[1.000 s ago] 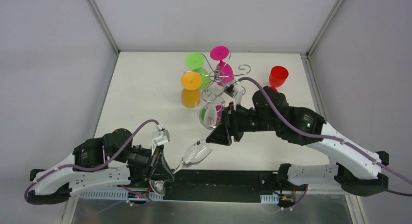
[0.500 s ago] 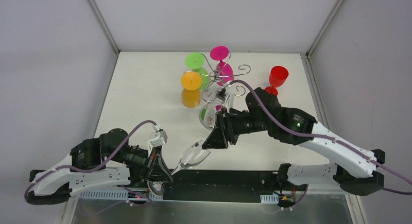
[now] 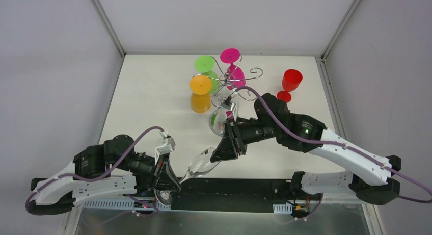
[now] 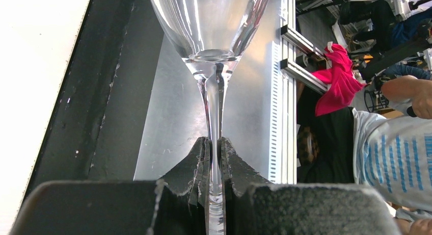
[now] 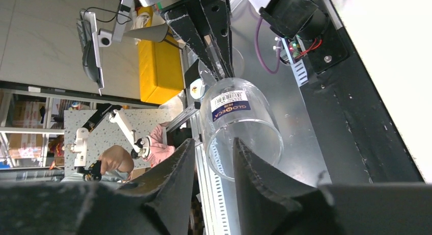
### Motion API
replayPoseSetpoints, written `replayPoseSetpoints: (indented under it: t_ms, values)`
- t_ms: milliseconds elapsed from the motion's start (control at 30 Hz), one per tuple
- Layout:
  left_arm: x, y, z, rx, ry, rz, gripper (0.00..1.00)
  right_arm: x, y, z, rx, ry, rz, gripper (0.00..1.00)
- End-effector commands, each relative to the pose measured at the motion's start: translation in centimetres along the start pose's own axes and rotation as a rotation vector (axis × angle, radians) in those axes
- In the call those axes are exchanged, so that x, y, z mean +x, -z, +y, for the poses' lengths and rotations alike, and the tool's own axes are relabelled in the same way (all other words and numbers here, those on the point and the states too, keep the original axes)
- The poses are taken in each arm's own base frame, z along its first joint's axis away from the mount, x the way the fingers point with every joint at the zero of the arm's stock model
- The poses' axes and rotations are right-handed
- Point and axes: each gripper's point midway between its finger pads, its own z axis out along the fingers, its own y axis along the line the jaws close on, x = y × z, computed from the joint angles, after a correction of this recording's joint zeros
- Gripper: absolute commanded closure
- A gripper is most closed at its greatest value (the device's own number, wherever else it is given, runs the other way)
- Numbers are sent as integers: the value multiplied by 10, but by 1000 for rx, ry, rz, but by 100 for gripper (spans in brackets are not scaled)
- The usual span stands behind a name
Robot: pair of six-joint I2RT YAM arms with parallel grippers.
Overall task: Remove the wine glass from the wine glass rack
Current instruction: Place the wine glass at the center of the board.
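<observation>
The right gripper (image 3: 224, 149) has swung toward lower centre, jaws parted, while the left gripper (image 4: 214, 146) pinches the wine glass (image 3: 203, 162) — fragile, likely slick — at its stem.

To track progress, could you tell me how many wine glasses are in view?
6: orange, green, magenta and a clear one hang on the rack, red stands on the table beside it, another clear one is in the left gripper. The right arm may hide others.
</observation>
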Motion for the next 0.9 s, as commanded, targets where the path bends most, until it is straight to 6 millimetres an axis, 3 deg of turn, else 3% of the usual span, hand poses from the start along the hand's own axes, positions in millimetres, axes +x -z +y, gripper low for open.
replayPoseSetpoints:
  t_ms: [0,267,867]
  values:
    - [-27,6,-25,82,-83,-86,100,-5,-2,16,-88,10,2,66]
    - [-28,5,-24,79,-84,-84,100,-4,-2,22,-119,14,14,75]
    - [-26,3,-24,89,-89,-83,100,-3,9,23,-129,43,-43,75]
